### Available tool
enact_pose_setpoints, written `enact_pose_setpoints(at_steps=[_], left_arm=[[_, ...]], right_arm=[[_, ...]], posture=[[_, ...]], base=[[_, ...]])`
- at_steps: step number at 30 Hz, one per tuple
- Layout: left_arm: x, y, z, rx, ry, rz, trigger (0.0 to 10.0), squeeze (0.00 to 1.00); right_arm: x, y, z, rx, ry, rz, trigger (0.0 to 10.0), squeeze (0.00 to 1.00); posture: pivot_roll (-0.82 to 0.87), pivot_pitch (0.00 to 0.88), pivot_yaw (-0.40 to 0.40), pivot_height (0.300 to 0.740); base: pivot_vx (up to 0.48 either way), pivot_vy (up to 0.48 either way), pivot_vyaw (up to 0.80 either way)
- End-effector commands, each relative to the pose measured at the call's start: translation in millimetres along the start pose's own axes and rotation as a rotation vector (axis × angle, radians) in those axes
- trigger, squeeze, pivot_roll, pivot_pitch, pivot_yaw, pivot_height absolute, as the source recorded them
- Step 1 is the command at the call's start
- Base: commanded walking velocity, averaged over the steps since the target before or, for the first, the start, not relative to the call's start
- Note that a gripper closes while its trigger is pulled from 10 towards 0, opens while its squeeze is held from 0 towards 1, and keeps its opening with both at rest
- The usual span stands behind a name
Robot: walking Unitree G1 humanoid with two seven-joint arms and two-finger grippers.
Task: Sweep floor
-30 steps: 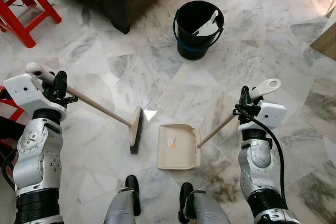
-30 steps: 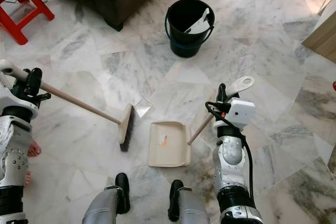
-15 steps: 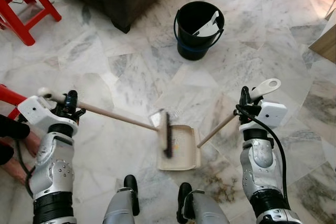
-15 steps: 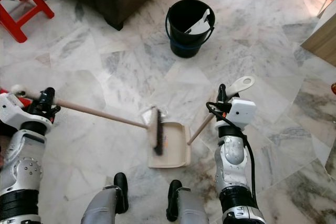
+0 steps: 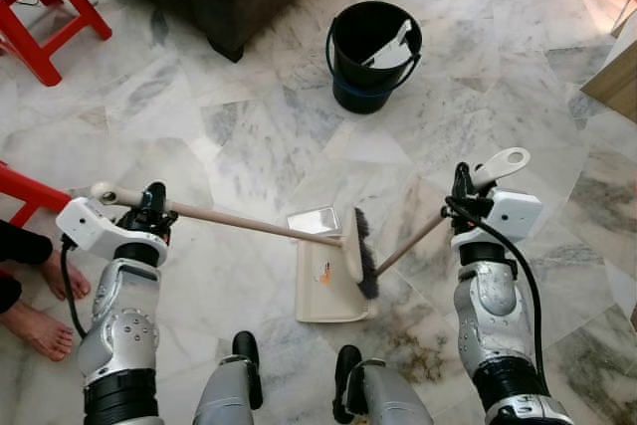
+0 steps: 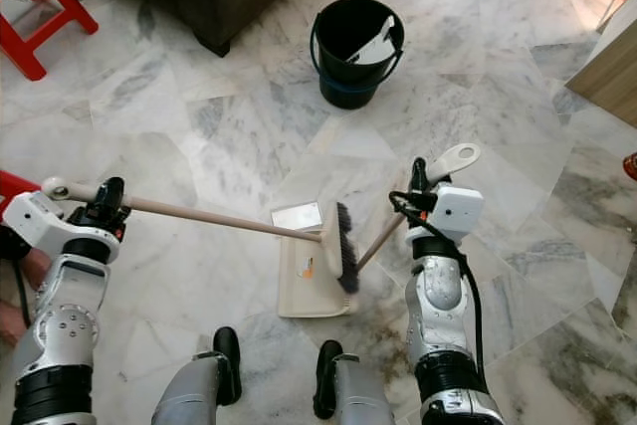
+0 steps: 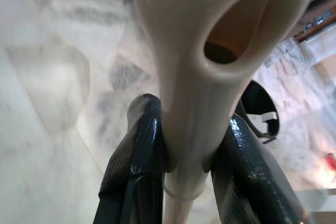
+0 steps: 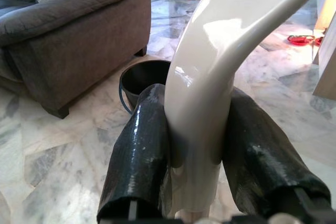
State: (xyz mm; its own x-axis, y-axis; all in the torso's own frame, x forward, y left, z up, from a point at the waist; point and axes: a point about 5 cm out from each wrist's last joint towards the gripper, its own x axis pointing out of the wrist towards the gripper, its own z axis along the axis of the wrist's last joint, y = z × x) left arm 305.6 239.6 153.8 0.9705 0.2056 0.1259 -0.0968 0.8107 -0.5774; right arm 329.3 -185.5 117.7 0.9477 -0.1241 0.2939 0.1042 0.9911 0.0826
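While you're sweeping, left gripper [image 5: 151,208] clamping light, stiff broom [image 5: 249,224] at handle end; right gripper [image 5: 464,196] pinching dustpan [image 5: 323,291] handle, bristles crossing pan (paper scrap [image 5: 314,220] probably skidding).

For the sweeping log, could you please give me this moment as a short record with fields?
left gripper: fingers shut on the broom handle
right gripper: fingers shut on the dustpan handle
broom head: over the dustpan, bristles toward its handle side
debris: clear wrapper at the dustpan's far edge
bucket: black, upright, ahead on the marble floor
surroundings: dark sofa, red stool, a person's bare feet
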Motion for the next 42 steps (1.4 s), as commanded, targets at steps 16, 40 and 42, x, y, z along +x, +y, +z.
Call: enact_pose_setpoints(at_steps=[16,40,42], left_arm=[[2.7,-69.5,39,0.443,-0.224,-0.293,10.0,0.00],[-9.2,-30.9,45,0.610,-0.215,-0.162,10.0,0.00],[-9.2,-32.2,43,0.610,-0.215,-0.161,10.0,0.00]], right_arm=[[26.2,-2.2,20,-0.001,-0.053,-0.052,10.0,0.00],[22.5,1.8,6,-0.003,0.013,-0.092,10.0,0.00],[22.6,0.2,5,-0.003,0.016,-0.095,10.0,0.00]], posture=[[0.12,0.265,-0.065,0.740],[0.14,0.199,-0.063,0.740],[0.13,0.194,-0.064,0.740]], base=[[0.000,0.000,0.00],[0.000,0.000,0.00],[0.000,0.000,0.00]])
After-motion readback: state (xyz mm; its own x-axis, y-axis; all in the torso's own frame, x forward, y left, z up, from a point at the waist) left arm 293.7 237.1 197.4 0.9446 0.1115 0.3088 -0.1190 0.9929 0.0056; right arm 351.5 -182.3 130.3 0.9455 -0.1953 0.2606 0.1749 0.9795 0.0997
